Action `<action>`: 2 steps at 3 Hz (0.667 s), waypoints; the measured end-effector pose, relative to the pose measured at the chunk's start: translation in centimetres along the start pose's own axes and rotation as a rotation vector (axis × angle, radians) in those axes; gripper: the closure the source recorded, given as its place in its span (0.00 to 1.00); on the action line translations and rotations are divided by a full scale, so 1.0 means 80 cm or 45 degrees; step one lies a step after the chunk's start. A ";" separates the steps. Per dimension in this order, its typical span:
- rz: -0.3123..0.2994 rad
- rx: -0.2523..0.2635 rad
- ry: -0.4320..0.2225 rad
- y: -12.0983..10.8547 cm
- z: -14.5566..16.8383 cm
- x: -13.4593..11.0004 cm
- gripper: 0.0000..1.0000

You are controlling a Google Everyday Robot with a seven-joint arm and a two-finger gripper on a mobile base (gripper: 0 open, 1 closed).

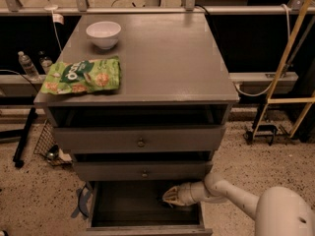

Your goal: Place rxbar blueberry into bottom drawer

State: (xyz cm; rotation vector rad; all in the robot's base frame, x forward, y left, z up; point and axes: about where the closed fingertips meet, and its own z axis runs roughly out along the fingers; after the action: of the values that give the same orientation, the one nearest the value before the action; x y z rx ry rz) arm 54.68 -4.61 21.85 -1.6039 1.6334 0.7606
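Note:
The bottom drawer (98,205) of the grey cabinet is pulled open and its inside is dark. My gripper (170,196) reaches in from the right, on the white arm (231,193), and sits inside the drawer's right half, low over its floor. The rxbar blueberry does not show clearly: the drawer floor under the gripper is dark and I cannot pick out the bar.
A large green chip bag (82,75) and a white bowl (103,34) sit on the cabinet top (167,53). The two knobbed upper drawers (141,141) are slightly open above the gripper. Bottles (27,65) and a wire basket (47,144) stand at the left, and a yellow frame (290,58) at the right.

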 end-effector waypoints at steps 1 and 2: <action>0.001 -0.005 -0.003 0.002 0.003 -0.001 0.12; 0.001 -0.010 -0.005 0.004 0.006 -0.002 0.00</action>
State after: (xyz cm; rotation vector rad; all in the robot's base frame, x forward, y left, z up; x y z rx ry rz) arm 54.42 -4.15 21.68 -1.6058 1.6303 0.7709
